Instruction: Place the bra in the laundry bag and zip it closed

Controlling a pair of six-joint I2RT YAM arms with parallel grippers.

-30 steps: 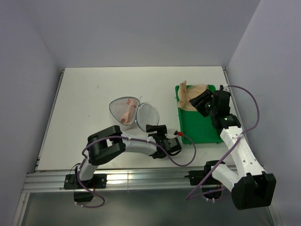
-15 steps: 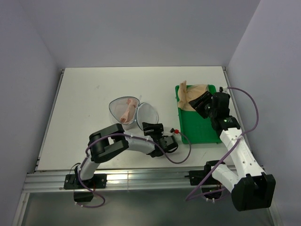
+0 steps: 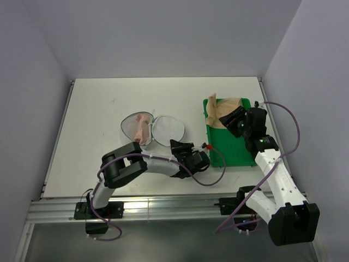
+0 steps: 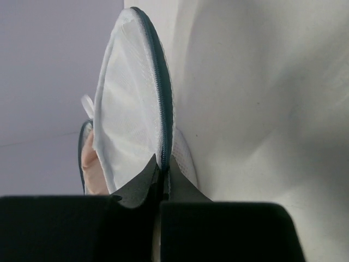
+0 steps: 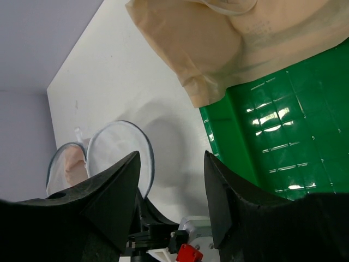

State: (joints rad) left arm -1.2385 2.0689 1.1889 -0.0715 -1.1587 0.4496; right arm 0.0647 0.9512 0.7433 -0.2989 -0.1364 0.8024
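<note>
White table (image 3: 98, 109), green tray (image 3: 233, 148) at right holding a tan garment (image 3: 222, 109), laundry bag (image 3: 166, 129) unzipped mid-table, bra (image 3: 143, 129) in its left half, left gripper (image 4: 162, 165) pinching the other half's rim, right gripper (image 5: 172, 159) spread empty above the tray.
</note>
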